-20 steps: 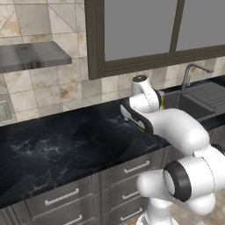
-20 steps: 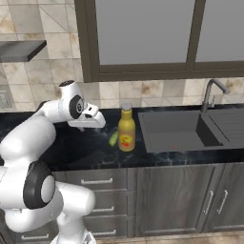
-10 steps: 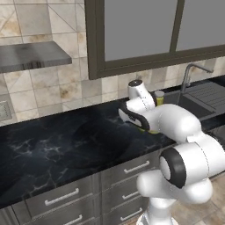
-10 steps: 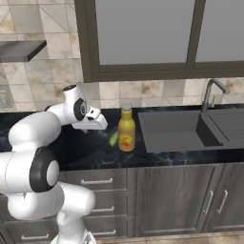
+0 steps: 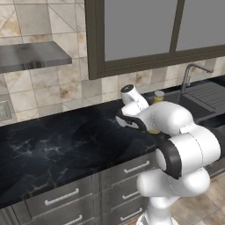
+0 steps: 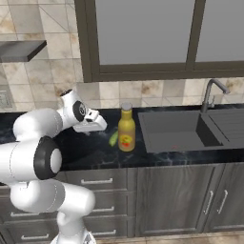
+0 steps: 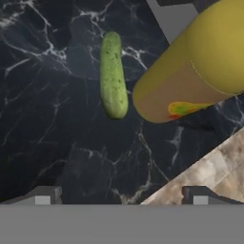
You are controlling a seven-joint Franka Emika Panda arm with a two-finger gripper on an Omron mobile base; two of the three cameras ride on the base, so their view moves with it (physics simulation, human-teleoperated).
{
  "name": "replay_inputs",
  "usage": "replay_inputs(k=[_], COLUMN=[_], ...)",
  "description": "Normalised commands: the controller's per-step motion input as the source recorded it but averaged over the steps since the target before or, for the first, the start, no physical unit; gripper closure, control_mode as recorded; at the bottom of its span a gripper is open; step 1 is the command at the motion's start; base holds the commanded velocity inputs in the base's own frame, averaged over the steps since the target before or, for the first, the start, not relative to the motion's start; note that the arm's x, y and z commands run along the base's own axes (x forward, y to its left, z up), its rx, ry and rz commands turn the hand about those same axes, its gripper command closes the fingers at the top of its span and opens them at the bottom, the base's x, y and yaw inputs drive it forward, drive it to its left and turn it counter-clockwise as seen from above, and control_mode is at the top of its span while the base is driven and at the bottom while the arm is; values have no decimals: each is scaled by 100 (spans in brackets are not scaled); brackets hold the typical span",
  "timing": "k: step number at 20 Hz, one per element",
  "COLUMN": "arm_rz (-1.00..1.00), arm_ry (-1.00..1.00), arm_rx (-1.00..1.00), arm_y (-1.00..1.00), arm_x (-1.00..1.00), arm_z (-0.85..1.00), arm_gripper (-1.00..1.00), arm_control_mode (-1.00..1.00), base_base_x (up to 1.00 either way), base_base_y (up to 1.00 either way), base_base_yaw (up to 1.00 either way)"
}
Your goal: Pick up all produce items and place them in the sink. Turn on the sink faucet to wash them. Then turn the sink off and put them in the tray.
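In the hand view the cucumber [image 7: 113, 75] lies on the table [image 7: 52, 119] at upper centre, well beyond the spread, empty hand [image 7: 121, 194].

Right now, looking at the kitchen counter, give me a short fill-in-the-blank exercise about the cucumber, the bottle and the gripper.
1. The cucumber lies on the black marble counter right beside the yellow ____.
2. The gripper hangs above the cucumber with its jaws ____.
3. The sink basin holds ____ produce at this moment.
4. The faucet stands at the back of the ____.

Missing words: bottle; open; no; sink
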Motion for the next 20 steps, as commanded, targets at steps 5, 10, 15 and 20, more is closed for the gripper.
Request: replay_inputs(k=[5,10,15,20], arm_rz=[0,0,0,1], arm_ry=[0,0,0,0], arm_rx=[0,0,0,0], arm_y=[-16,-13,0,0], arm_x=[21,20,21,21], arm_z=[-5,-14,-15,-17], arm_gripper=[-100,-100,-100,-100], arm_control_mode=[-100,-100,-100,-100], base_base_x=[0,0,0,0], base_base_y=[0,0,0,0], base_base_yaw=[0,0,0,0])
